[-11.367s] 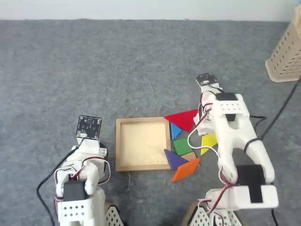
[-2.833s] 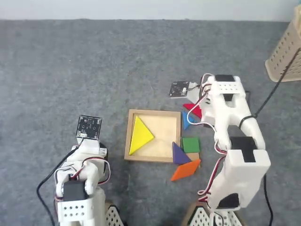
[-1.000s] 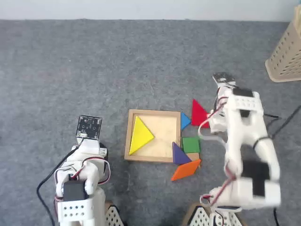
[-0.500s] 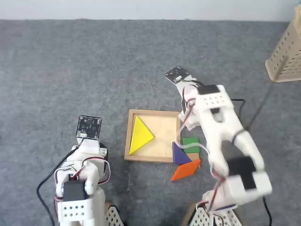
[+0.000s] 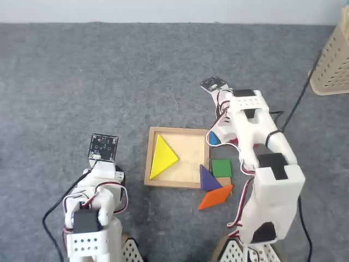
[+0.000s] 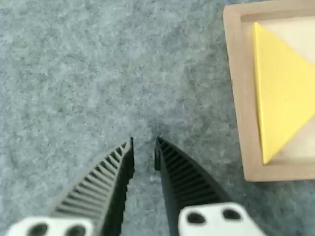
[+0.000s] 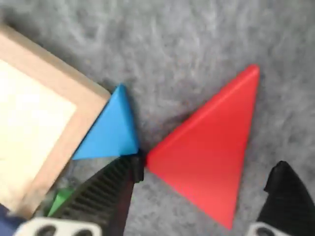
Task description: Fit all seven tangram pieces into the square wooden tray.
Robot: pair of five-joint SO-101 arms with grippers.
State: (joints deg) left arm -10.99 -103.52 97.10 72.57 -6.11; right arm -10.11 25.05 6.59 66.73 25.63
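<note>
The square wooden tray (image 5: 178,131) holds a yellow triangle (image 5: 162,155) against one wall. Just past its right rim lie a blue triangle (image 5: 214,140), a green square (image 5: 221,167), a purple triangle (image 5: 208,178) and an orange parallelogram (image 5: 215,197). In the right wrist view my right gripper (image 7: 206,169) is open, with the red triangle (image 7: 211,162) between its fingers (image 7: 106,196) and the blue triangle (image 7: 110,130) beside one tip. My left gripper (image 6: 143,144) hangs shut over bare carpet beside the tray (image 6: 236,98) and the yellow triangle (image 6: 280,98).
A tan piece (image 5: 225,180) peeks out beside the green square. A perforated beige box (image 5: 332,60) stands at the far right. The right arm (image 5: 248,125) covers the carpet right of the tray. Grey carpet lies open to the left and far side.
The right arm swung from the red triangle's right, over the tray's right rim, then back above the red triangle, which it now covers in the high view. The left arm kept still.
</note>
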